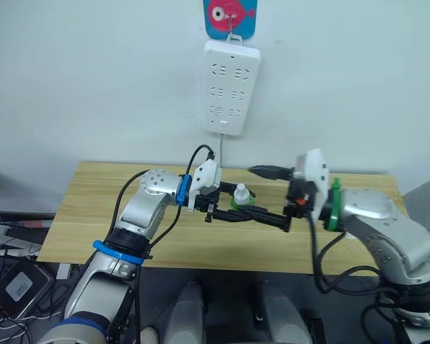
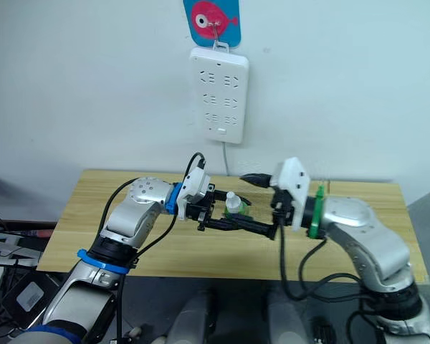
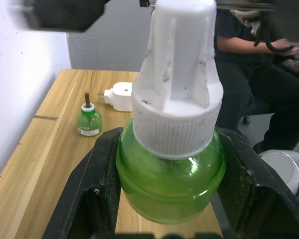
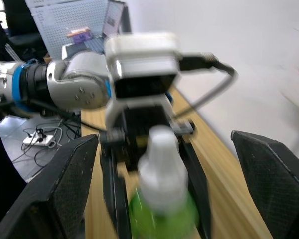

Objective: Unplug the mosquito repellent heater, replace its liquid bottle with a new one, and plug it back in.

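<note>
While clamped in left claw (image 1: 233,208), capped green bottle (image 3: 170,169) between right claw's (image 1: 269,195) spread fingers.

I log these colours. Bottle (image 3: 170,184) in the left gripper (image 3: 164,199): translucent green body, white ribbed cap with dark specks; gripper fingers (image 3: 87,194) black. Second bottle (image 3: 89,120) on the table: green body, white collar, brown wick, pale label. Mosquito repellent heater (image 3: 122,96): plain white. Table (image 1: 100,215): light wood grain, yellowish. Power strip (image 1: 230,87) at 12 o'clock on the wall: white with grey socket slots; above it a blue hanger card (image 1: 230,18) bearing a pink fish. Wall: off-white. Right gripper (image 1: 272,195): black fingers, white housing, green band on the wrist; the left wrist carries a blue band.
</note>
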